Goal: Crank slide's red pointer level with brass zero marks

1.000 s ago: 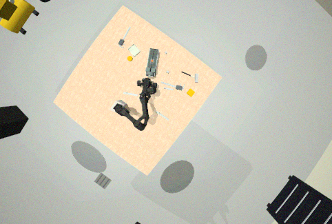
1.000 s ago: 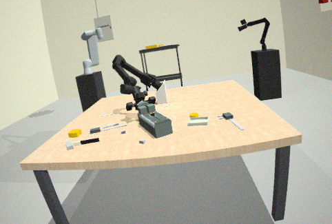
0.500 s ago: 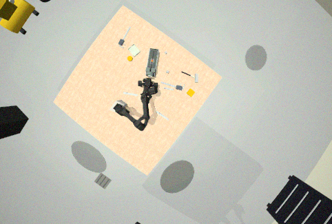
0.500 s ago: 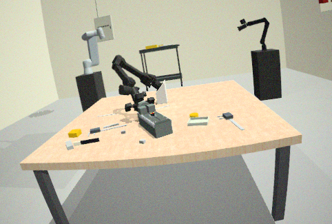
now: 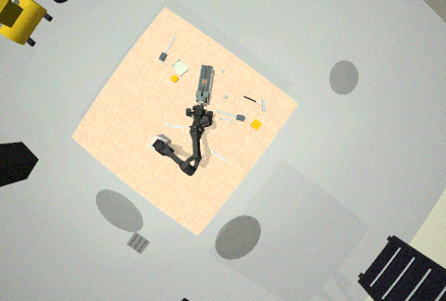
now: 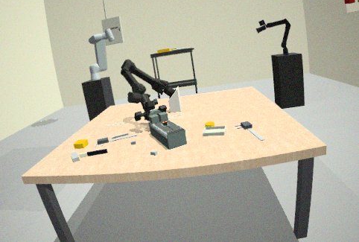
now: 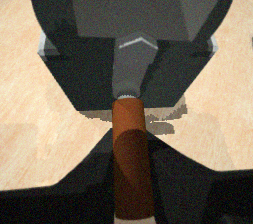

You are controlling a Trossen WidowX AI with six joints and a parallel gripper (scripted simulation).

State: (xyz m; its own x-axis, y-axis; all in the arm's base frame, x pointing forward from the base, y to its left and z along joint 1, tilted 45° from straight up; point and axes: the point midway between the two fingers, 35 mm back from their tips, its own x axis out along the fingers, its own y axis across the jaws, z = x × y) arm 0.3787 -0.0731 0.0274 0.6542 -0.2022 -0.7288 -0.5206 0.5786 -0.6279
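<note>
The grey-green machine point(image 5: 207, 72) point(image 6: 176, 138) stands on the table, its crank end toward the arm. The slide's red pointer point(image 5: 204, 81) point(image 6: 164, 123) shows as a small spot on its top; the brass zero marks are too small to make out, so its level against them cannot be told. In the wrist view the grey crank arm point(image 7: 132, 67) reaches down to the brown handle point(image 7: 128, 116). My gripper point(image 7: 125, 133) is shut on this handle, a dark finger on each side. In the top and exterior views the gripper hides the handle.
A pale green tray point(image 5: 180, 68) point(image 6: 214, 132) and a yellow disc point(image 5: 174, 79) lie beside the machine. On its other side are a hammer point(image 5: 264, 105) point(image 6: 75, 156), a yellow block point(image 5: 256, 124) point(image 6: 80, 144) and small grey pieces. A white panel point(image 6: 175, 101) stands behind the machine.
</note>
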